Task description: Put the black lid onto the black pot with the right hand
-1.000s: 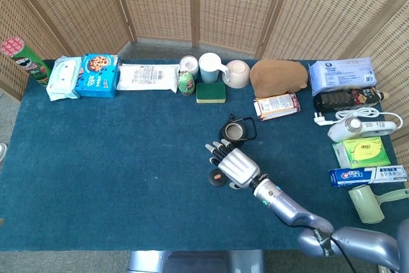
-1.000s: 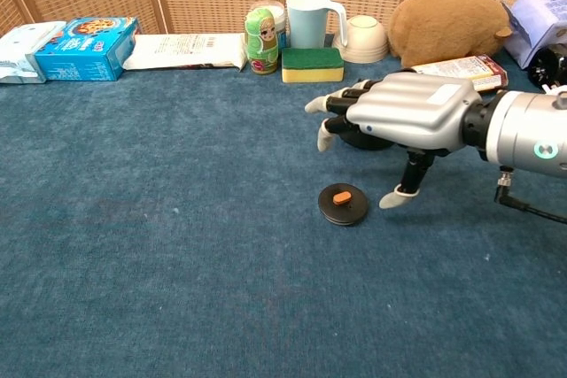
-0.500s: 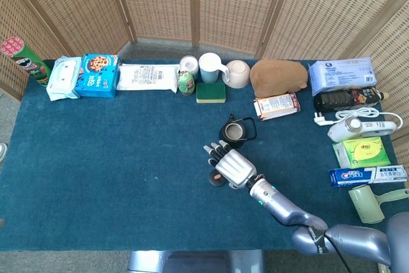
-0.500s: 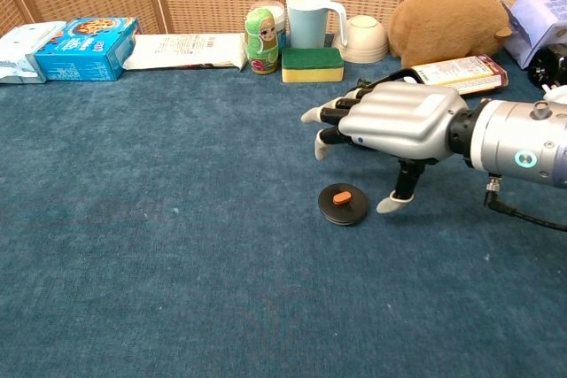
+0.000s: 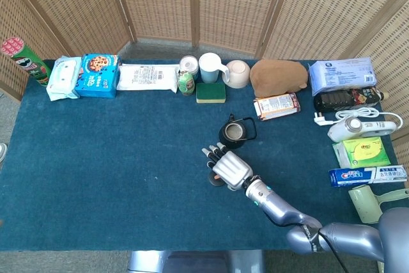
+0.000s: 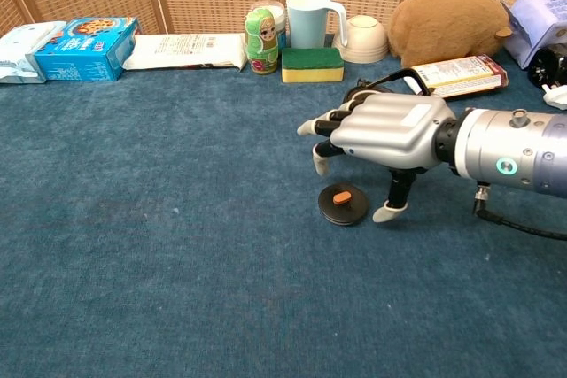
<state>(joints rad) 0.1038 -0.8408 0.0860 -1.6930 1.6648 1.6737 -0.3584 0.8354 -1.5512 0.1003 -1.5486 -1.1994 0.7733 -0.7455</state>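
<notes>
The black lid (image 6: 343, 204) with its orange knob lies flat on the blue cloth, partly hidden under my hand in the head view (image 5: 217, 180). My right hand (image 6: 381, 130) (image 5: 229, 168) hovers just above and behind it, fingers spread and pointing left, thumb hanging down beside the lid's right edge, holding nothing. The small black pot (image 5: 235, 131) with its raised wire handle stands a little farther back; in the chest view only its handle (image 6: 388, 81) shows behind the hand. My left hand is in neither view.
Along the far edge stand a blue box (image 6: 84, 46), a white packet (image 6: 184, 50), a green doll (image 6: 262, 42), a mug (image 6: 310, 18), a sponge (image 6: 312, 64), a bowl (image 6: 364, 37) and a brown plush (image 6: 447, 26). Toothpaste (image 5: 367, 175) and other items line the right side.
My right hand has sunk closer over the lid. Lid and pot have stayed where they were.
</notes>
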